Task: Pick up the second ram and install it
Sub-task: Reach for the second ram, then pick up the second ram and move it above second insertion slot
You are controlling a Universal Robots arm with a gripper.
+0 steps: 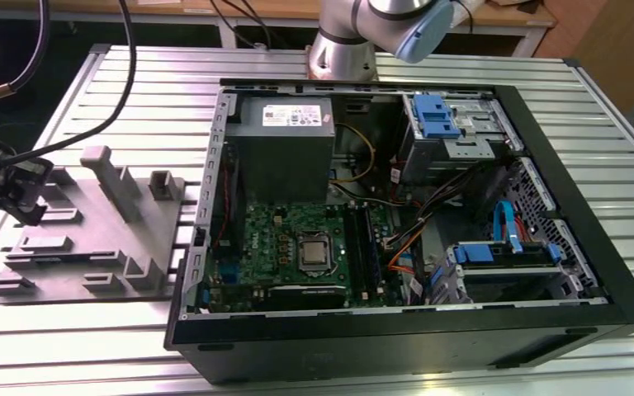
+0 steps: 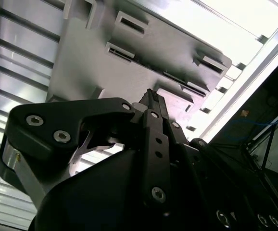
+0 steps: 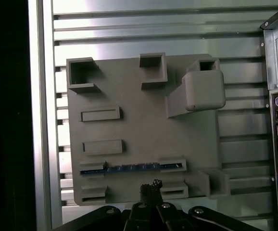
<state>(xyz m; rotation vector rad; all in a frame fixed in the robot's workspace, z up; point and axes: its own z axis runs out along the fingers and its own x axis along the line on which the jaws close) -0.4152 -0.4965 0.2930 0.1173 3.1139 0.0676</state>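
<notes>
Dark-blue, the second ram (image 3: 129, 168) stands edgewise in a slot of the grey holder (image 3: 144, 130) on the desk (image 3: 144, 33); the gripper (image 3: 151, 186) hovers just beside it, jaws seemingly closed together on nothing.

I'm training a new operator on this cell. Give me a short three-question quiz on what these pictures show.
1. True or false: the second ram is already seated in the motherboard.
2. Where is the second ram? A) standing on edge in slots of the grey fixture; B) lying flat on the power-supply box; C) gripped in the claw.
3. Fill in: the claw hovers over the grey ____, which lies to the exterior view's left of the computer case.

Key: 1 false; 2 A; 3 fixture.
</notes>
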